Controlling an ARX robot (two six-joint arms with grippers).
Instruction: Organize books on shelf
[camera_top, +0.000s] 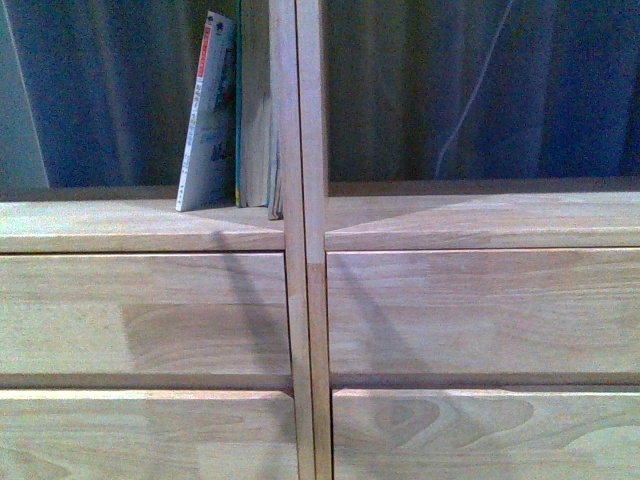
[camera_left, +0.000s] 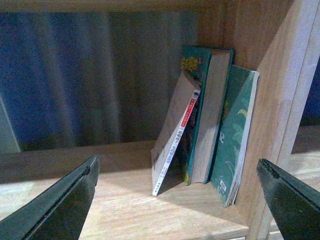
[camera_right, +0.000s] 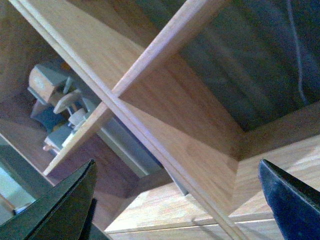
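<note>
Left gripper (camera_left: 177, 200): spread wide, nothing between the dark fingers (camera_left: 60, 205), aimed into the shelf (camera_top: 140, 225) compartment left of the central post (camera_top: 305, 240). Right gripper (camera_right: 175, 205): likewise spread, empty, aimed at the compartment right of that post.

In the left compartment, three books packed against the post. Nearest the post, a green-covered book (camera_left: 235, 135), tilted, its top edge resting on the post's side. Next to it, a thick teal book (camera_left: 210, 115) standing nearly upright, pale page edges facing out. Farthest from the post, a thin white paperback (camera_top: 208, 110) with a red spine mark, leaning top-first onto the thick one, its foot set away from it on the board.

Beyond the paperback, away from the post: bare board. Right compartment: bare wood, a dark curtain (camera_top: 480, 90) and a pale cord (camera_top: 470, 100) visible through the open back. Below the shelf board, plain drawer fronts (camera_top: 140, 310) on both sides of the post.
</note>
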